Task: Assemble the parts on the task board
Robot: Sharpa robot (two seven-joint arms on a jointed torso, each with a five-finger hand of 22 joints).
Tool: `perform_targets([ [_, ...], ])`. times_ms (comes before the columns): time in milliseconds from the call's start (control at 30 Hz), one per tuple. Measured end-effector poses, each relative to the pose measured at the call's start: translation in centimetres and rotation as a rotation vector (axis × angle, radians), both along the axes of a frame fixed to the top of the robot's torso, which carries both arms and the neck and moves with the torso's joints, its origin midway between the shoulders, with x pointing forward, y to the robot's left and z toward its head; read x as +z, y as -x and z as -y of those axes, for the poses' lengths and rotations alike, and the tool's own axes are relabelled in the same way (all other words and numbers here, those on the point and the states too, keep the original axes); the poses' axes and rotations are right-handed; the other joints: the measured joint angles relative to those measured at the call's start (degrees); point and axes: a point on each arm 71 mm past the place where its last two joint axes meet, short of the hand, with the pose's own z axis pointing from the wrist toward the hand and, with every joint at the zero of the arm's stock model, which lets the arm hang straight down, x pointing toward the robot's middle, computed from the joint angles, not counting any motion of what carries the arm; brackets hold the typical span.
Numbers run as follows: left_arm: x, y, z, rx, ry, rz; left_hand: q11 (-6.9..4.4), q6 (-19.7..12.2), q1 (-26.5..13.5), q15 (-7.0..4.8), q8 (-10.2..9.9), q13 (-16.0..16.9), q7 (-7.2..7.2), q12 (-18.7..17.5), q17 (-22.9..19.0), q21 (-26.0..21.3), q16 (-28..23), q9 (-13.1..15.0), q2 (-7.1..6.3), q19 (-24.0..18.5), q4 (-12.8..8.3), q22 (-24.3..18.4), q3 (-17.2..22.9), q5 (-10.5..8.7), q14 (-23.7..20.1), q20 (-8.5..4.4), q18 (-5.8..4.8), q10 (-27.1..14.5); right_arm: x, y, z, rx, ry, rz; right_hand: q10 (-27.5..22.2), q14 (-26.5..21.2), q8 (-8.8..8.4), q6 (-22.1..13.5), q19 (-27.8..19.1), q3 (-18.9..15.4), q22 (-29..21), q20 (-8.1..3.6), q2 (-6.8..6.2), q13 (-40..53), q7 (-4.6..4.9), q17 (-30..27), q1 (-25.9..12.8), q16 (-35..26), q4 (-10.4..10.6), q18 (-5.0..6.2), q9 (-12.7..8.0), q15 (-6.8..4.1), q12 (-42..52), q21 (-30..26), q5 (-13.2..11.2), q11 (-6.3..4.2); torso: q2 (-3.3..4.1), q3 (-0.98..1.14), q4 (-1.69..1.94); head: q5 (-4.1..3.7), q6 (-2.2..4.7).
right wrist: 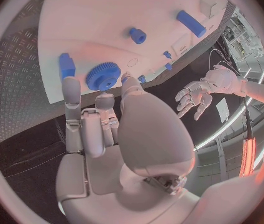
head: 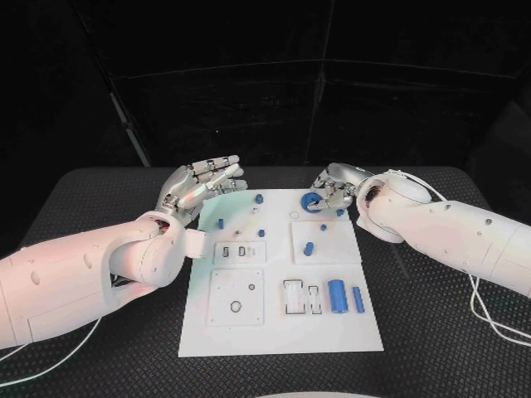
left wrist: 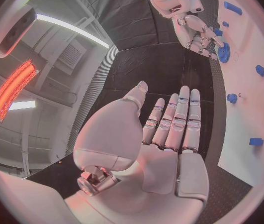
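The board (head: 278, 332) lies in the middle of the table (head: 86, 199), with blue parts scattered over it: a gear (head: 311, 200) at the far right corner, small pegs (head: 259, 199) in the far half, and two cylinders (head: 336, 292) lying near the robot on the right. The right hand (head: 328, 192) is down at the far right corner, directly over the gear; in the right wrist view its fingers (right wrist: 70, 92) reach to the gear's (right wrist: 103, 75) toothed rim, one on each side, but I cannot tell whether they are pinching it or only touching, and whether the gear is seated on its post or lifted cannot be made out either. The left hand (head: 206, 184) hovers off the board's far left edge, fingers straight and spread, palm bare, holding nothing; the left wrist view shows the same flat open hand (left wrist: 163, 134) with the right hand (left wrist: 197, 32) and gear (left wrist: 223, 52) well beyond it. The step in hand looks like handling the gear, either picking it up or setting it on its shaft. To do it well, the fingers should close evenly on opposite sides of the rim so the gear stays flat and does not tilt, and it should travel straight along the post's axis, with a slight turn if the teeth must mesh. A lopsided pinch risks cocking the bore and jamming. The left hand is best kept clear, or laid on a bare corner to steady the board.
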Motion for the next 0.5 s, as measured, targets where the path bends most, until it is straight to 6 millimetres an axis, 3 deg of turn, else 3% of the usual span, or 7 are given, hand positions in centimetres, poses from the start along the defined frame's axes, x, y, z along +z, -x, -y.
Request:
perform_targets([
  [500,-0.02,-0.02,-0.04,0.0,0.0,-0.001,0.0,0.0,0.0,0.0,0.0,0.0,0.0,-0.2,0.0,0.0,0.0,0.0,0.0,0.0,0.0,-0.1,0.0,0.0,0.0,0.0,0.0,0.0,-0.35,-0.33,-0.1,-0.018,0.03,-0.01,1.1,0.0,0.47,0.0,0.2,0.2,0.6,0.2,0.71,3.2,0.0,1.1,0.7,0.5,-0.2,0.0,0.0,0.0,2.7,0.4,0.0,0.11,-0.04,0.05,0.02,-0.11,-0.19],
])
